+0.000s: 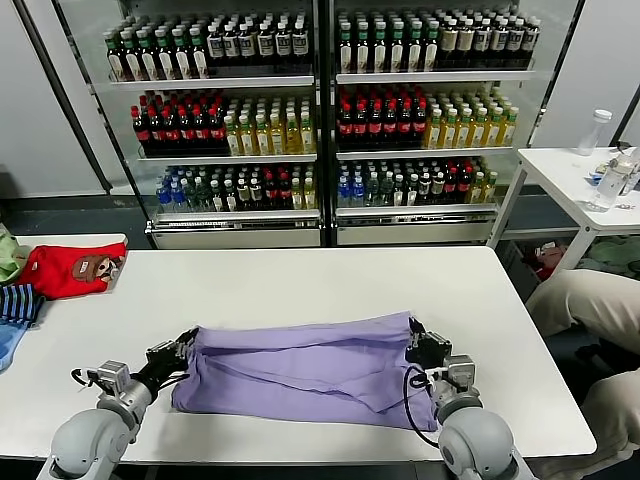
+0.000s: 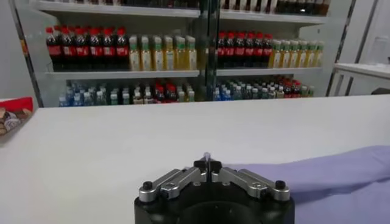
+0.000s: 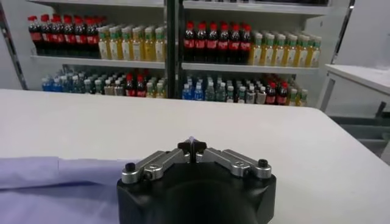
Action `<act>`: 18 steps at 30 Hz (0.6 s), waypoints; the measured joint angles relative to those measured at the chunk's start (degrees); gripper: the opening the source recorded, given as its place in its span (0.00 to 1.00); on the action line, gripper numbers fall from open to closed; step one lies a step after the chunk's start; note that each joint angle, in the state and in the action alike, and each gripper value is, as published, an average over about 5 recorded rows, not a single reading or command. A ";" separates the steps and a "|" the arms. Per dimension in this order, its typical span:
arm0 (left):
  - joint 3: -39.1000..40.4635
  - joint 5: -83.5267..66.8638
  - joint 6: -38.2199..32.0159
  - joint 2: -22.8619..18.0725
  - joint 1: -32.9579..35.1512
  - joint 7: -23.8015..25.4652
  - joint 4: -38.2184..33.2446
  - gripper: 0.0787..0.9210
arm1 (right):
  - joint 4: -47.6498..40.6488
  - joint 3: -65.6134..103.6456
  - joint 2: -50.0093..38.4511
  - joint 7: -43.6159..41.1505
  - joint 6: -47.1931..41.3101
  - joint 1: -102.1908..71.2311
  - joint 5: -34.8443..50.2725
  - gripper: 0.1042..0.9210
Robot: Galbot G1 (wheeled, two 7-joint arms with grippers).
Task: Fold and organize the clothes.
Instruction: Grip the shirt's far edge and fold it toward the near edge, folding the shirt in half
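The clothes are one lavender T-shirt (image 1: 300,370), lying folded across the near part of the white table (image 1: 300,280). My left gripper (image 1: 188,343) is at the shirt's far left corner and my right gripper (image 1: 414,340) at its far right corner. In the left wrist view the left gripper (image 2: 207,164) is shut, a thin pale sliver of fabric poking out between its tips, with the shirt (image 2: 341,176) trailing off beside it. The right wrist view has the right gripper (image 3: 192,146) shut too, a lavender tip pinched in it and the shirt (image 3: 49,182) alongside.
A red garment with a brown print (image 1: 70,268) and a blue-striped garment (image 1: 18,303) lie at the table's left end. Drink coolers full of bottles (image 1: 320,120) stand behind. A white side table (image 1: 580,175) and a person's beige trousers (image 1: 590,300) are at the right.
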 measured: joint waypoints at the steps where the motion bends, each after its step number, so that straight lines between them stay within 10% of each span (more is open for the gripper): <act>1: -0.16 0.10 0.20 0.14 0.13 0.14 -0.10 0.01 | 0.18 0.02 -0.01 0.01 0.04 -0.24 -0.04 0.01; 9: -0.85 1.84 2.19 0.69 1.29 1.21 -0.58 0.03 | 2.19 0.69 -0.03 0.14 -1.29 -2.54 -0.67 0.03; 18: -1.67 4.93 3.81 -0.40 3.50 -0.02 -2.84 0.31 | 5.86 3.28 0.34 0.01 -2.32 -7.51 -3.29 0.32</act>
